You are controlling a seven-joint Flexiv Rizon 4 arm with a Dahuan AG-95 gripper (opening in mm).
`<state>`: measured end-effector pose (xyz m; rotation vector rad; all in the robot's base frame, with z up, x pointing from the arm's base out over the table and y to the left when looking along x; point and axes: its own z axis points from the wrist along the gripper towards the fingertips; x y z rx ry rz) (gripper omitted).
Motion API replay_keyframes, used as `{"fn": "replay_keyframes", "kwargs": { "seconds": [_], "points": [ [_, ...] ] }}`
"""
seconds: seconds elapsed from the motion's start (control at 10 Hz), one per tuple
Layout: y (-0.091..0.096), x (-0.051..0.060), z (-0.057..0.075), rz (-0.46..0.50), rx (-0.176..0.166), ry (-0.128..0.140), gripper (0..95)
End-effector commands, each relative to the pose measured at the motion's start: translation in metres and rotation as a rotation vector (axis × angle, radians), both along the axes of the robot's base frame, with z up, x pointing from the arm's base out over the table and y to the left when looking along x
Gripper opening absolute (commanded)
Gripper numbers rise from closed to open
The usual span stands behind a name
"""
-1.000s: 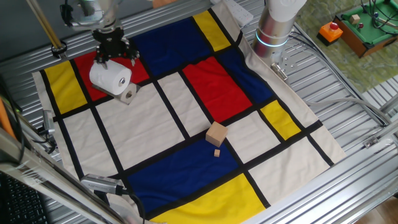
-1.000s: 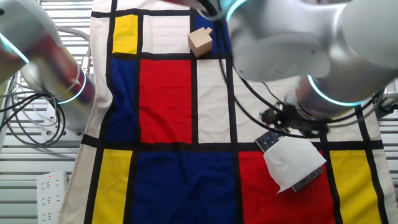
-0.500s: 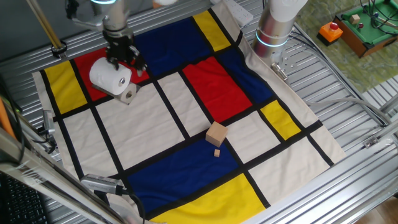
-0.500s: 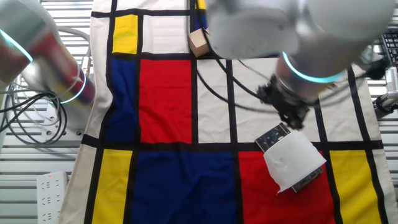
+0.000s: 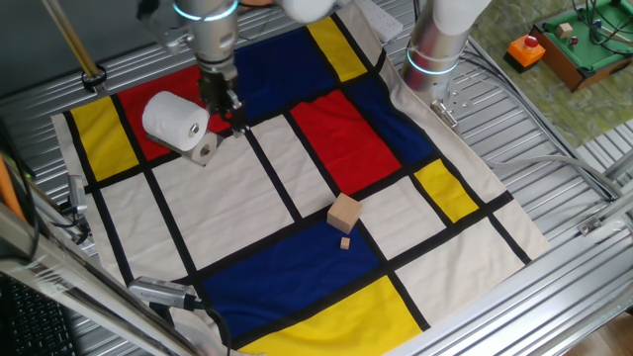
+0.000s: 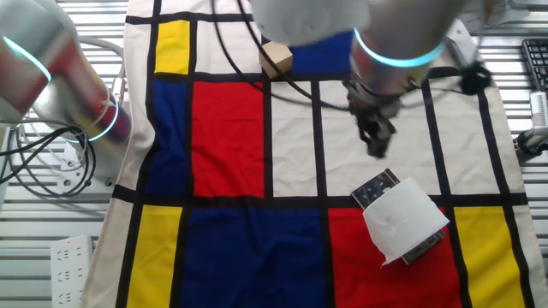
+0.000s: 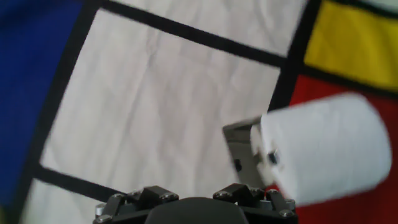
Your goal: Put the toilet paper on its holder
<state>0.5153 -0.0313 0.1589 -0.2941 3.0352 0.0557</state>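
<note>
The toilet paper (image 5: 174, 121) is a plump white roll lying on its side on the red patch of the cloth. It sits on the grey metal holder (image 5: 204, 150), whose end pokes out below the roll. The other fixed view shows the toilet paper (image 6: 406, 221) with the holder (image 6: 375, 188) plate sticking out at its upper left. My gripper (image 5: 227, 107) hangs just right of the roll, apart from it, open and holding nothing. It also shows as the gripper (image 6: 375, 141) above the holder. In the hand view the toilet paper (image 7: 323, 149) and holder (image 7: 239, 146) lie to the right.
A tan wooden block (image 5: 344, 213) with a small piece (image 5: 345, 242) beside it lies mid-cloth. The patterned cloth (image 5: 297, 178) covers a slatted metal table. A second robot base (image 5: 435, 44) stands at the back right, and it shows with cables at the left in the other fixed view.
My gripper has drawn away from the roll, moving right at the same height. The roll and holder have stayed where they were.
</note>
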Motion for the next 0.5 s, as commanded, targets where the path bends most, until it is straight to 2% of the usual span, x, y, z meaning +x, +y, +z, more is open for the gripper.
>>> {"fn": "replay_keyframes", "kwargs": {
  "seconds": [0.1, 0.5],
  "points": [
    [0.0156, -0.0203, 0.0034, -0.127, 0.011, 0.001, 76.0],
    [0.0168, -0.0219, 0.0050, -0.107, 0.042, -0.001, 76.0]
  ]
}}
